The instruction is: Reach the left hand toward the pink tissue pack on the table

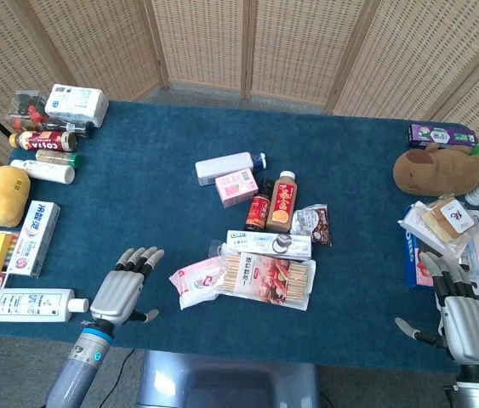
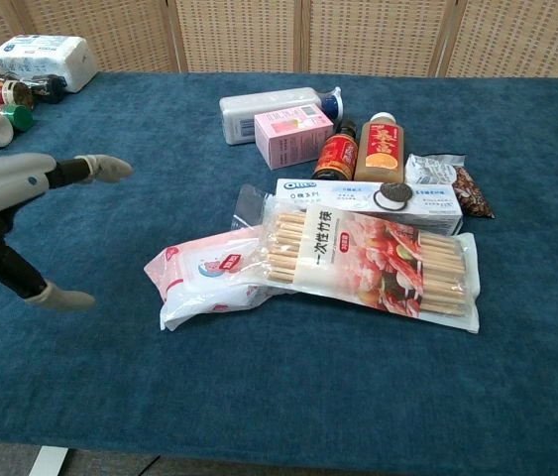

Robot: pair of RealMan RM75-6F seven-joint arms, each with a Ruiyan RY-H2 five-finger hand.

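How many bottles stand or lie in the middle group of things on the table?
3: a white bottle lying behind the pink box, and a dark bottle and an orange-brown bottle, side by side, right of the pink box. None seems hidden.

Readable stuff is pretty thin: "OREO" on the long white and blue cardboard cookie box [image 2: 368, 196]; "COSTA" on the brown plastic drink bottle [image 1: 43, 139] lying far left; "一次性竹筷" on the clear plastic pack of bamboo chopsticks [image 2: 368, 261]; everything else is too small.

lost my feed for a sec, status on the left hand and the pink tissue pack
Left hand open, short of the pink tissue pack, no contact. Right hand open, idle at table edge. Chopstick packet overlaps the pack's right end; left side clear.
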